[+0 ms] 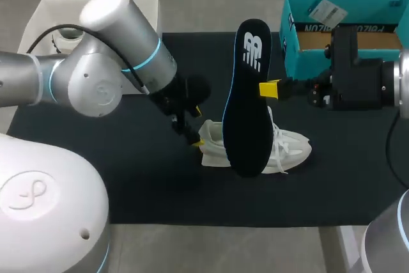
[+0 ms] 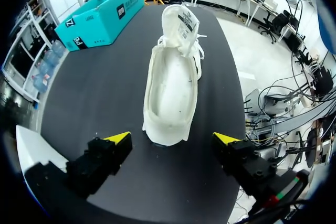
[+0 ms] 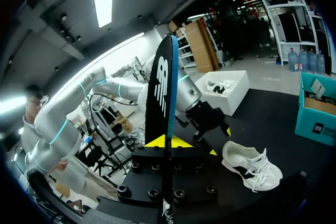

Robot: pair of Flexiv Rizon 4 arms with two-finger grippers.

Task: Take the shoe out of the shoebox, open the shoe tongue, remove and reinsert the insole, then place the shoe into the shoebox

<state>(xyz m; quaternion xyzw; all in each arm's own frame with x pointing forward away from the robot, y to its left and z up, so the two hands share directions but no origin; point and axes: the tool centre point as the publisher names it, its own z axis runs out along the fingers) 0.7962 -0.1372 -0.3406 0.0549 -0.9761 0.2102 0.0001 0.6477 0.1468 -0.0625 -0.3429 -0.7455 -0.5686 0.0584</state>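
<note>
Left gripper (image 2: 173, 138) is hanging wide open at the heel end, 9 o'clock of the white sneaker (image 2: 170, 85) that's lying on the black mat (image 1: 128, 183). Right gripper (image 3: 168, 141) is pinching the black insole (image 1: 246, 107) upright over the sneaker. The teal shoebox (image 1: 287, 36) is sitting at the sneaker's 1 o'clock.

left arm (image 1: 96, 75): enters from the left side, elbow bent, wrist angled downward toward the centre. left gripper (image 2: 172, 138): held low, its two yellow-tipped fingers (image 2: 119, 138) spread wide apart. right arm (image 1: 364, 84): enters from the right side, wrist roughly level and pointing inward. right gripper (image 3: 169, 141): raised, fingers pressed from both sides on an insole (image 1: 246, 107) standing upright on edge.
</note>
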